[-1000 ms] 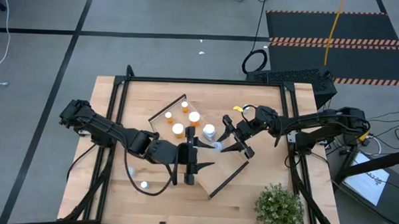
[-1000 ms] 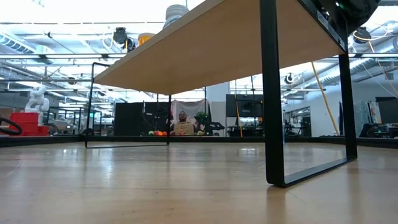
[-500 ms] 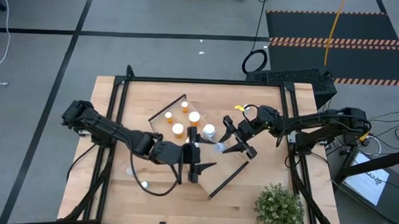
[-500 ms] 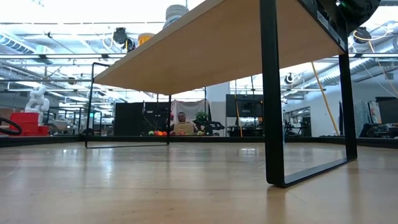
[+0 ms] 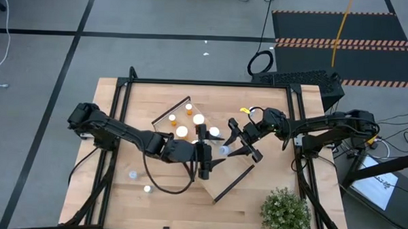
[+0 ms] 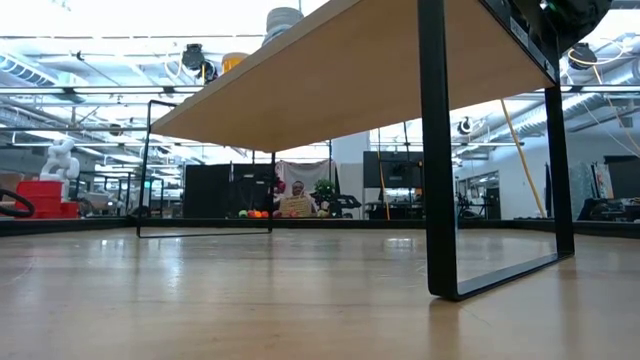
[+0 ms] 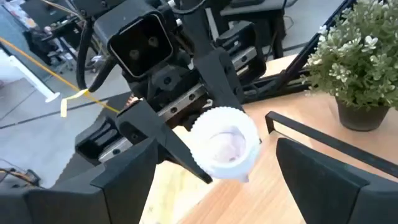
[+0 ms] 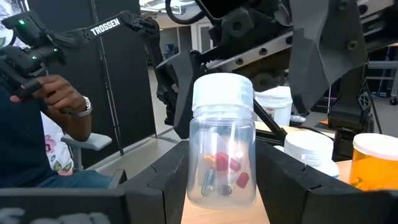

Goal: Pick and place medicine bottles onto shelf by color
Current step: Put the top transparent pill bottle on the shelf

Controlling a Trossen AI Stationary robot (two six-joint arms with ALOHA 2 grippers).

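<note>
So the right end effector (image 5: 231, 145) is clamped around a clear pill bottle (image 8: 222, 165) with a white cap and a few red and grey capsules inside, holding it upright by the body, just above the light-wood shelf (image 5: 232, 178) that sits at an angle mid-tabletop (image 5: 115, 111). Gripping low on the sides makes sense, since that leaves the cap free. The left end effector (image 5: 205, 155) is right there facing it with its fingers (image 7: 323, 180) spread wide on either side of that same bottle, not touching it as far as I can see. To me it looks like a handover, or the left arm lining up to take it, but I can't say which way it's going. On the far end of the shelf a cluster of orange bottles (image 5: 182, 132) and another white-capped one (image 5: 214, 133) are already standing together, so the color grouping seems underway. Two small bottles (image 5: 147, 189) are on the bare tabletop by the left arm, well away from the shelf, presumably not yet sorted. A potted plant (image 5: 284, 211) sits at the near right corner, out of the way.
</note>
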